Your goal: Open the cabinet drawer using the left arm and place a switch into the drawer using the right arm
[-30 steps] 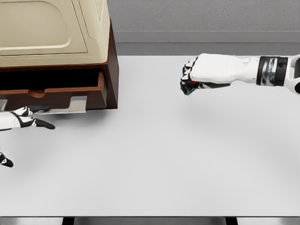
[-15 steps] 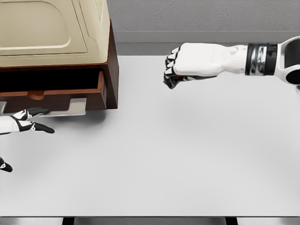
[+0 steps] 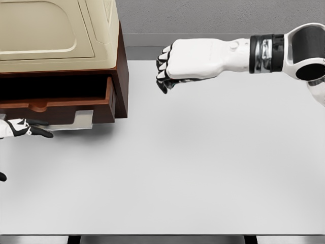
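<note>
White table, open drawer, right hand apart.

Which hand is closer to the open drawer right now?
The left hand, just below the drawer front at the picture's left edge; the right hand hangs over the table.

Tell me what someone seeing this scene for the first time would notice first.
The right robot hand stands out, a white fist with curled fingers held above the white table, just right of the cabinet. At upper left, the cabinet's brown drawer stands pulled open, dark inside. The left robot hand pokes in at the left edge, just below the drawer.
</note>
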Robot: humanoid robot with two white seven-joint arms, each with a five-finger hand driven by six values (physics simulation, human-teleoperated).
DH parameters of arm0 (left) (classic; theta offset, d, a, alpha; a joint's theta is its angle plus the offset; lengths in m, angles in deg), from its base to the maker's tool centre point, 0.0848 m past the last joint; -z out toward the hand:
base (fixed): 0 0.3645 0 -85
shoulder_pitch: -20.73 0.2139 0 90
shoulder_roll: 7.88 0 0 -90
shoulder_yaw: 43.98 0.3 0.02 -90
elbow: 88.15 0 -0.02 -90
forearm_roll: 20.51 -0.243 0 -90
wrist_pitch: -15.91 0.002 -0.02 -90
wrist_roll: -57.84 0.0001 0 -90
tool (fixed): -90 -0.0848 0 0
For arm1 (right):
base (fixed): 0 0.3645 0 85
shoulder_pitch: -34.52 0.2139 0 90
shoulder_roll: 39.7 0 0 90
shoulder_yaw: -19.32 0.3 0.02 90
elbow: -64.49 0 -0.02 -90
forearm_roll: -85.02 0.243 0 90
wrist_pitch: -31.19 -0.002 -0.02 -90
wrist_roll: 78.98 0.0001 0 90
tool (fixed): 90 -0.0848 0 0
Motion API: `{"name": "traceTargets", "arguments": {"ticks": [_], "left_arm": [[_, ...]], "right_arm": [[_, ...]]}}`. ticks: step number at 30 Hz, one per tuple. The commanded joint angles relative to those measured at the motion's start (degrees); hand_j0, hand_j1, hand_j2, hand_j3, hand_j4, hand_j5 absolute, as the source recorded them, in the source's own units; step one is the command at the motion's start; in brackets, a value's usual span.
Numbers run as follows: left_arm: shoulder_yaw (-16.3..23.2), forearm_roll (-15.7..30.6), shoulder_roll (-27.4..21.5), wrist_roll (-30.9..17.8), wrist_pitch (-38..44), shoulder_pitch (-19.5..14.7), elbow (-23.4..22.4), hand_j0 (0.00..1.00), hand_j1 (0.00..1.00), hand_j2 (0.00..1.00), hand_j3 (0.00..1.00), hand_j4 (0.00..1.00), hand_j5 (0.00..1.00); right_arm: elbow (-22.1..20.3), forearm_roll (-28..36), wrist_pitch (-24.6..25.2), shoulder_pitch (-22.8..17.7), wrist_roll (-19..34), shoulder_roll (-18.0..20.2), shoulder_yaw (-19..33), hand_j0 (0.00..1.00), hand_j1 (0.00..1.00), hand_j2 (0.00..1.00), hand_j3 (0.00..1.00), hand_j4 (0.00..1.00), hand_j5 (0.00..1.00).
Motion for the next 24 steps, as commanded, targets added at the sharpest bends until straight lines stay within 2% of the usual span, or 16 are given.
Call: {"name": "traceTargets", "arguments": {"ticks": [1,9,14,23,24], "left_arm": [[-0.38,0.13,-0.11,0.05,0.18,0.0,0.01,1.0,1.0,1.0,1.0,1.0,1.0],[-0.47,0.92,-0.2,0.05,0.18,-0.18,0.01,1.0,1.0,1.0,1.0,1.0,1.0],[-2.75,0.83,-0.2,0.05,0.18,0.0,-0.07,1.0,1.0,1.0,1.0,1.0,1.0],[-3.9,0.92,-0.28,0.05,0.18,-0.18,-0.07,1.0,1.0,1.0,1.0,1.0,1.0],[-5.13,1.18,-0.46,0.05,0.18,-0.18,0.01,1.0,1.0,1.0,1.0,1.0,1.0]], "right_arm": [[-0.24,1.24,0.16,0.0,-0.04,-0.42,-1.11,0.4,0.4,0.4,0.4,0.4,0.4],[-0.95,3.62,0.16,1.32,-0.04,-0.51,-1.2,0.4,0.4,0.4,0.4,0.4,0.4],[-1.04,4.76,0.16,2.55,-0.04,-1.56,-1.73,0.4,0.4,0.4,0.4,0.4,0.4],[-1.12,6.16,0.16,5.18,-0.04,-3.23,-3.4,0.41,0.41,0.41,0.41,0.41,0.41],[-1.21,6.16,0.16,5.36,-0.04,-3.4,-3.48,0.41,0.41,0.41,0.41,0.41,0.41]]}}
